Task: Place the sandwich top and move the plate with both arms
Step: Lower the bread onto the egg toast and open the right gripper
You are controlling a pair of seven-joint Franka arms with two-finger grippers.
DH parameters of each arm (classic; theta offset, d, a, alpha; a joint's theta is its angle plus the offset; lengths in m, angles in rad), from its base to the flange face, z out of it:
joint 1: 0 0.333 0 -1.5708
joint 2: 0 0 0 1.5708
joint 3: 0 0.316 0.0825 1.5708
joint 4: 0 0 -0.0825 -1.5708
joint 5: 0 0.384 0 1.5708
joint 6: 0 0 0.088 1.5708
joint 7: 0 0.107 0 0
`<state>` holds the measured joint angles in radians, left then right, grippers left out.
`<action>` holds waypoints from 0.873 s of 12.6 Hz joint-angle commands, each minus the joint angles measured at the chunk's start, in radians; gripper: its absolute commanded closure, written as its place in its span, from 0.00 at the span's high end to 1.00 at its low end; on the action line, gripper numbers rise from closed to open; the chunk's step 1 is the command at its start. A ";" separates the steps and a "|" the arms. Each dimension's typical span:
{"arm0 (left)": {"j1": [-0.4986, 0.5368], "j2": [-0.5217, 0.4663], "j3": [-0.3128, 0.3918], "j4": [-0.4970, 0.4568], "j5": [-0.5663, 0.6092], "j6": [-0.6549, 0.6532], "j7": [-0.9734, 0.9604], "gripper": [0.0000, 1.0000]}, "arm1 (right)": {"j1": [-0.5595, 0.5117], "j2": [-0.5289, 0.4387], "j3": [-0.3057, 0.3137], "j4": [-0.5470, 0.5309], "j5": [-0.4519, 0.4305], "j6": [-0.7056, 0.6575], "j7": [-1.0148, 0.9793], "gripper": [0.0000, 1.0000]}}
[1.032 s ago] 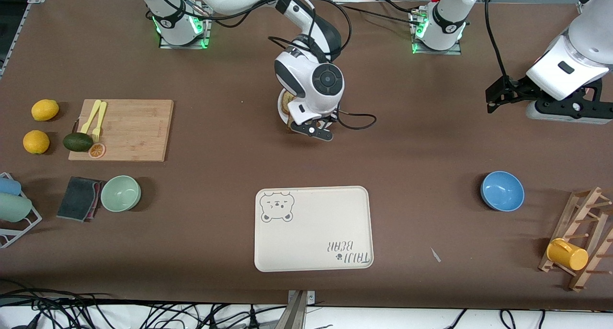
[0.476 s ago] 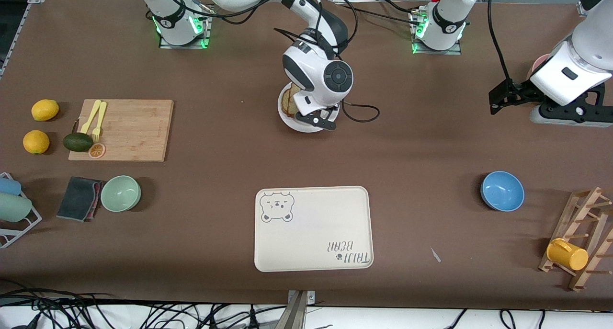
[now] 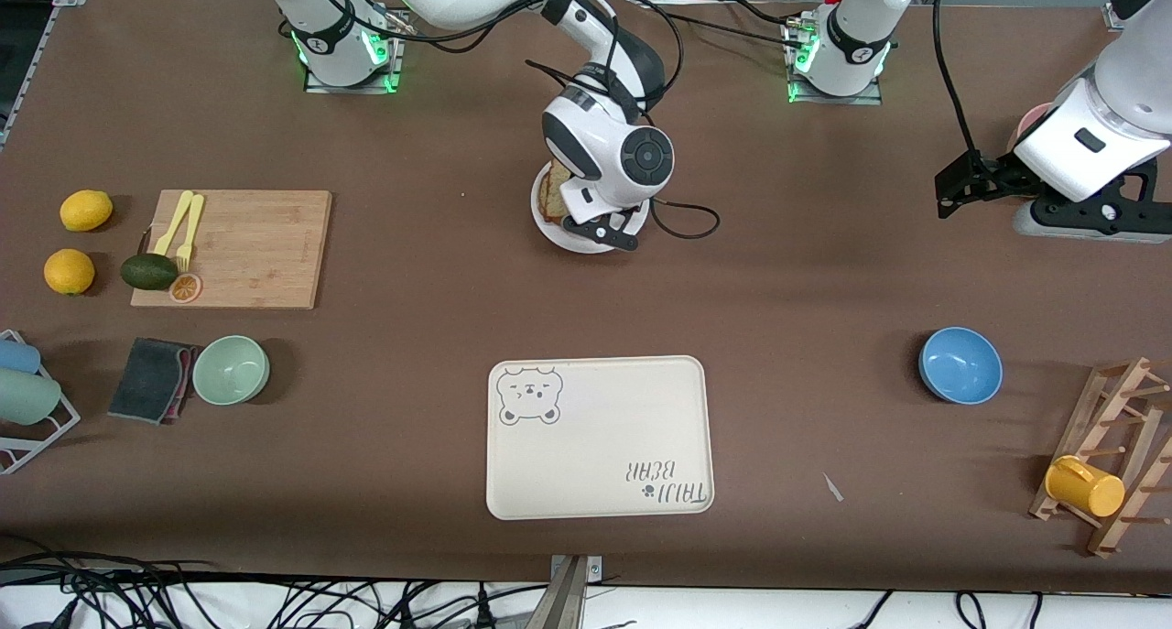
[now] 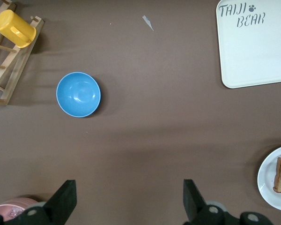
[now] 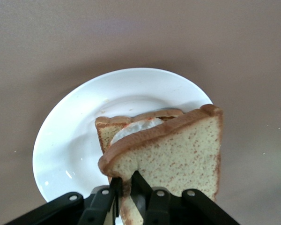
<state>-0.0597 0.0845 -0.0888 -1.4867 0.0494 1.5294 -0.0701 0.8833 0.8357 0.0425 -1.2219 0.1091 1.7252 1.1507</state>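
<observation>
The right gripper (image 5: 124, 187) pinches the tan speckled bread slice (image 5: 178, 154) directly above the egg-topped slice (image 5: 126, 129) on the round white plate (image 5: 70, 136); square it, then release low. The left gripper (image 4: 126, 206) waits, jaws spread empty.

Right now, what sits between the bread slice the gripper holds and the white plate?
In the right wrist view, a lower slice bearing egg white lies under the sandwich top, on the plate.

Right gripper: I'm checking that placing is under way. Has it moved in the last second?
Yes. The right gripper, shut on the sandwich top, shifted toward the robots' bases, away from the bear-print tray, over the plate.
</observation>
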 commanded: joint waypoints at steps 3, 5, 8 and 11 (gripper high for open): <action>0.023 0.004 0.001 0.008 0.030 -0.023 -0.008 1.00 | -0.004 -0.003 -0.001 0.002 0.009 0.014 0.020 0.00; 0.024 0.003 0.003 0.017 0.030 -0.023 -0.008 1.00 | -0.004 -0.001 -0.001 0.002 0.008 0.017 0.015 0.04; 0.027 0.003 0.003 0.019 0.030 -0.020 -0.022 1.00 | -0.006 -0.004 -0.007 0.005 0.008 0.019 0.021 0.55; 0.027 0.001 0.003 0.023 0.032 -0.018 -0.023 1.00 | -0.015 -0.012 -0.013 0.012 0.011 0.019 0.018 0.74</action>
<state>-0.0348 0.0866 -0.0795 -1.4851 0.0494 1.5220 -0.0790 0.8780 0.8346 0.0327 -1.2164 0.1090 1.7458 1.1607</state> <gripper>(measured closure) 0.000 0.537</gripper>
